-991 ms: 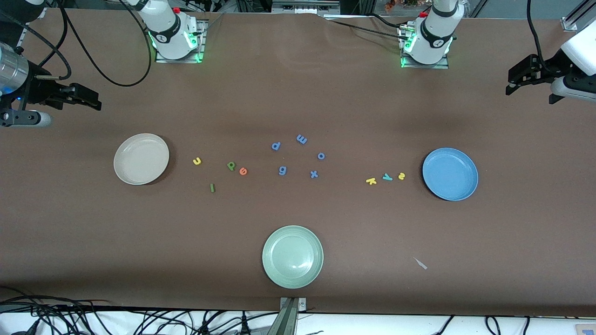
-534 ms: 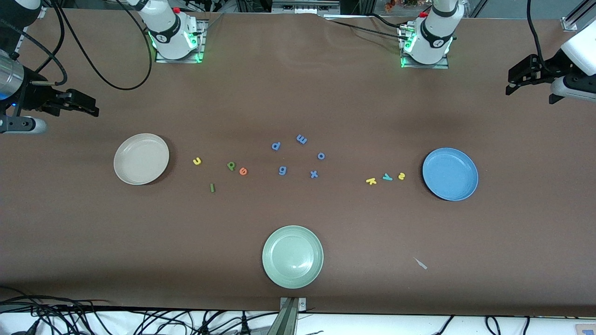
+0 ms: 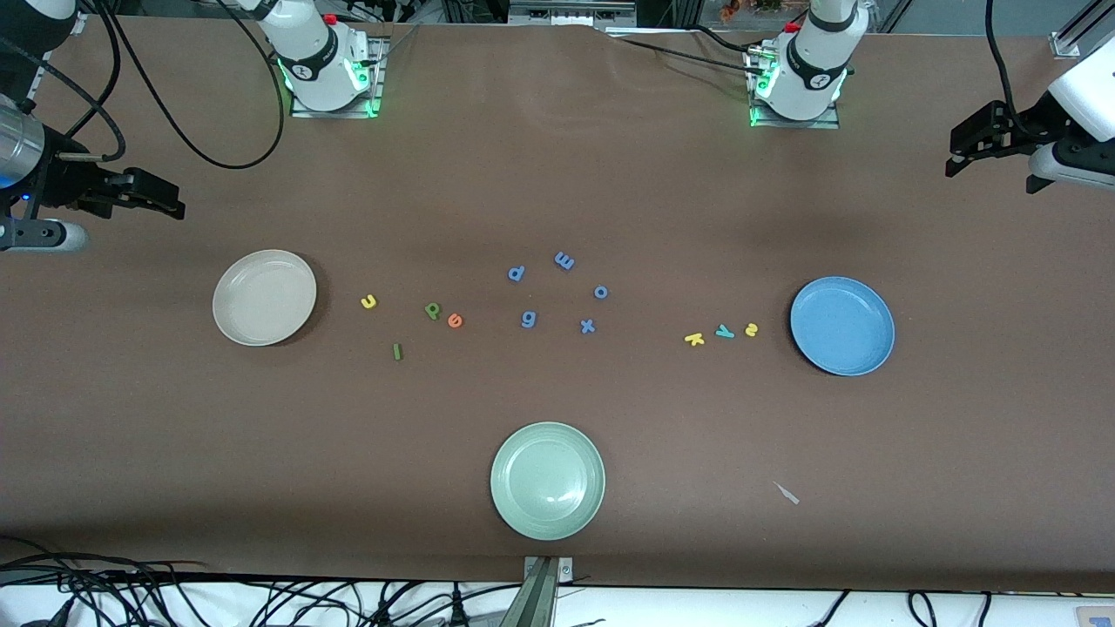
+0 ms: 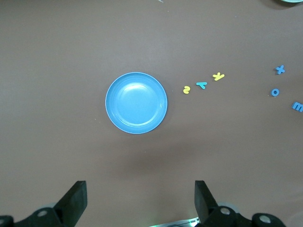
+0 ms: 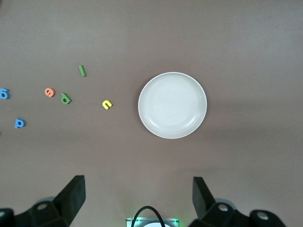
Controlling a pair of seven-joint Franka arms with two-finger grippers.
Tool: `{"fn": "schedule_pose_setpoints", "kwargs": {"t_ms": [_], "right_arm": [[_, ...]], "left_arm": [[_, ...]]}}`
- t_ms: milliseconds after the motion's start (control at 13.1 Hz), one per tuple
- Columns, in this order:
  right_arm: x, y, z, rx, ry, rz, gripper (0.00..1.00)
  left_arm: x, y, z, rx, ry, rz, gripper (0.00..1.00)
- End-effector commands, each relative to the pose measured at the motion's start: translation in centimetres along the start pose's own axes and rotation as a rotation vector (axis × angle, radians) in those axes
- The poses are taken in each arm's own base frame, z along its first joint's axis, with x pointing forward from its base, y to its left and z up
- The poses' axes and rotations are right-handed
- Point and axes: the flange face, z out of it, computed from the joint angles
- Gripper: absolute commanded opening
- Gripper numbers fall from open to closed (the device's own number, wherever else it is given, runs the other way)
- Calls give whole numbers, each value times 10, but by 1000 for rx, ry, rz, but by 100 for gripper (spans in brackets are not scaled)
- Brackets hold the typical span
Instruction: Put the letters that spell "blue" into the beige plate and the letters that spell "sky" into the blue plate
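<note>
On the brown bench, foam "blue" letters lie beside the smooth round beige plate; "sky" letters beside the blue plate. Left gripper and right gripper hang wide, empty, unmoved lately.

Even, bright overhead light gives soft shadows beside each plate, faint sheen on the pale green plate, all sharp.
</note>
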Motion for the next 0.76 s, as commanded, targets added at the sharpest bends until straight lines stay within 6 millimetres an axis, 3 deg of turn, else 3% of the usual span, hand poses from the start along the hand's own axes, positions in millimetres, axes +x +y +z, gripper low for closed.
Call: {"fn": "schedule_pose_setpoints", "kwargs": {"t_ms": [0,229,305,686], "right_arm": [[2,2,-5,-10,3,8,100],[4,3,-1,-12,-3,-11,100],[11,-2,10,-14,-20,-28,100],[79,-55,123,4,-88,-108,100]], "left_arm": [[2,2,-7,15,-9,-9,100],[1,2,-6,13,-16,-9,100],[1,2,-7,13,-15,-9,100],[1,-24,2,1,-29,-45,100]]}}
